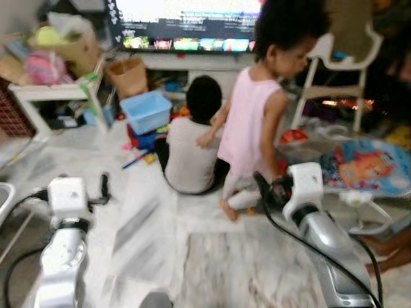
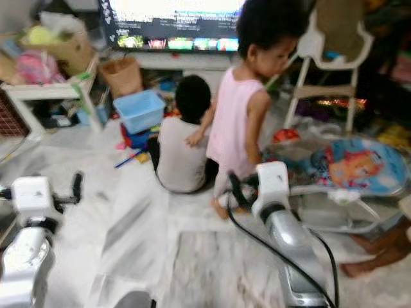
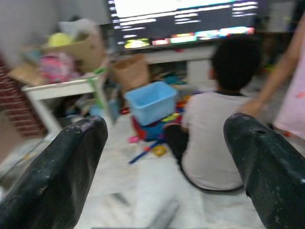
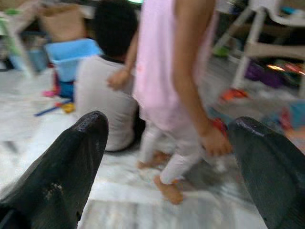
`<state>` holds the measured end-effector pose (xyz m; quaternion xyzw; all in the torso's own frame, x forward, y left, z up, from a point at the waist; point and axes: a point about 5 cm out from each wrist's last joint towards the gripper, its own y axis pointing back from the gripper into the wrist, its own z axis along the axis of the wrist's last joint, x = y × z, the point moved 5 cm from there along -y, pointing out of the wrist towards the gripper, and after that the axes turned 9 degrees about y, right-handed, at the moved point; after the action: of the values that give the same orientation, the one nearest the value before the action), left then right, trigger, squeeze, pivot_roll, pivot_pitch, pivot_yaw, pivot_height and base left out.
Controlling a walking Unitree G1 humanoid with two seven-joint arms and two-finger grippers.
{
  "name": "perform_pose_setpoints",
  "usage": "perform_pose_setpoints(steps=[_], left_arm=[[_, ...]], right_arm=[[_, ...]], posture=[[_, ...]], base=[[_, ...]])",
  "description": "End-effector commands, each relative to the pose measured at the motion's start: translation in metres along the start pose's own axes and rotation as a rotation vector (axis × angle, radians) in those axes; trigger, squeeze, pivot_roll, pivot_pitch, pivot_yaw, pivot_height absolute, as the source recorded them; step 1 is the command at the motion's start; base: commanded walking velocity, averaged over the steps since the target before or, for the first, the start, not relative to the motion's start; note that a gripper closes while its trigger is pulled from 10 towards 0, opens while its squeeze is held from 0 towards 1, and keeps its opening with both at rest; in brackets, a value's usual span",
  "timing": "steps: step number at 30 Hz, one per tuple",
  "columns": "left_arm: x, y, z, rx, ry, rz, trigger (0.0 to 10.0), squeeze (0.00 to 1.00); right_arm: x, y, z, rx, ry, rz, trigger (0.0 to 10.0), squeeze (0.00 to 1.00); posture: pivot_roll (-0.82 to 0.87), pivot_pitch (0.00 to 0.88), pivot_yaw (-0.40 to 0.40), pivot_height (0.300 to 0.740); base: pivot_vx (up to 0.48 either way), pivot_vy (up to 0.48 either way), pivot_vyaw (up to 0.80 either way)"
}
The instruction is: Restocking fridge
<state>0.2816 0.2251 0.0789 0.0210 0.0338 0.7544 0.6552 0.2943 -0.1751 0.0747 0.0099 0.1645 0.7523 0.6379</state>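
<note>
**A:** Head views — report.

**B:** Both arms are raised over a pale marble floor [image 1: 212,269]. The left gripper [image 1: 103,187] is at lower left, the right gripper [image 1: 264,190] at lower right. A person in a pink top [image 1: 247,122] stands just ahead of the right gripper; a second person in a grey shirt [image 1: 189,151] sits on the floor beside them, facing a lit screen [image 1: 186,19]. A blue bin [image 1: 148,110] sits near a white table [image 1: 58,93]; a white chair [image 1: 340,64] stands to the right and a patterned mat [image 1: 366,163] lies below it. The picture is blurred.

**A:** Left wrist view?

**B:** Fingers [image 3: 71,167] set wide apart, nothing between them — the seated person and blue bin lie beyond.

**A:** Right wrist view?

**B:** Fingers [image 4: 66,162] also spread wide and unloaded; the standing person's legs and hand are near, between the tips.

**A:** Fridge or stock location?

**B:** Cannot tell — neither can be made out here.
</note>
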Motion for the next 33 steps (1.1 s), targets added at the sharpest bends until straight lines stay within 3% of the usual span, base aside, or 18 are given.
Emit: perform_pose_setpoints(steps=[1, 16, 25, 33], left_arm=[[0.008, 0.001, -0.002, 0.011, -0.009, 0.02, 10.0, 0.0], [0.006, -0.003, -0.002, 0.005, -0.021, 0.022, 10.0, 0.0], [-0.007, -0.001, 0.0, -0.01, 0.002, -0.045, 10.0, 0.0], [-0.008, -0.001, 0.0, -0.016, 0.003, -0.048, 10.0, 0.0]], right_arm=[[0.004, -0.003, 0.006, -0.018, -0.003, 0.016, 10.0, 0.0], [0.0, -0.003, 0.008, -0.03, 0.002, 0.011, 10.0, 0.0], [-0.002, -0.002, 0.007, -0.031, 0.013, 0.009, 10.0, 0.0], [-0.002, -0.002, 0.007, -0.03, 0.013, 0.01, 10.0, 0.0]], posture=[[0.03, 0.0, -0.017, 0.74], [0.03, 0.0, -0.015, 0.74], [0.02, 0.0, -0.018, 0.74], [0.02, 0.0, -0.021, 0.74]], base=[[0.0, 0.0, 0.0], [0.0, 0.434, 0.0], [0.0, 0.0, 0.1], [0.314, 0.0, 0.1]])
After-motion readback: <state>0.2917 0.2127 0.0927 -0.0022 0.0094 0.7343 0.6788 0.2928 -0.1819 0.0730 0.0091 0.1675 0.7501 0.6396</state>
